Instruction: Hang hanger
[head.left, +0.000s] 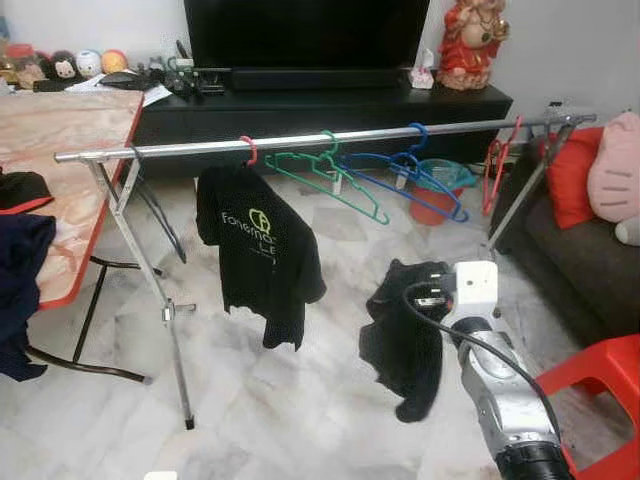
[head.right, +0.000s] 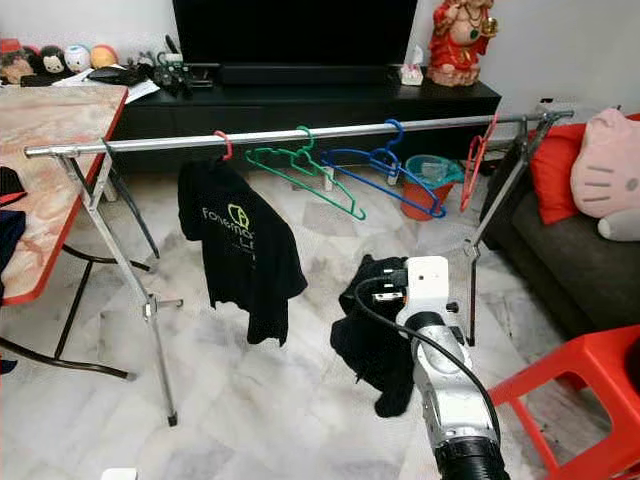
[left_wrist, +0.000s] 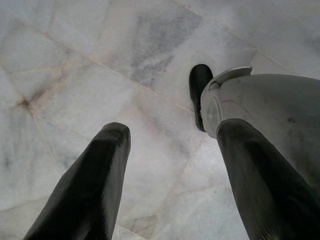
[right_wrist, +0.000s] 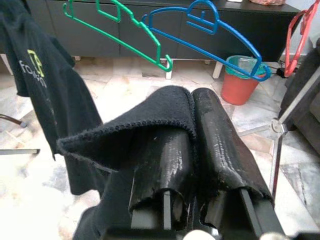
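From the left eye, a silver rail runs across the room on crossed legs, one end beside the red-edged table, the other near the sofa. On it hang a black T-shirt on a pink-hooked hanger, then a green hanger, a blue hanger and a red hanger out at the far end. Open marble floor lies in front of the rail; a red stool crowds the near right corner. The right arm reaches forward and low, and a black garment droops from its far end, below the rail and under the green and blue hangers.

The right eye gives the same layout, with the garment hanging clear of the rail's nearer leg.

Down the left wrist, the left gripper hangs over bare marble, fingers spread wide, nothing between them, the robot's own leg just beside it.

Along the right wrist, the right gripper has its fingers pressed together with the black garment's edge pinched between them, cloth folded over one finger. Green and blue hangers sit just above and beyond the tips, not touching; no hanger is held.
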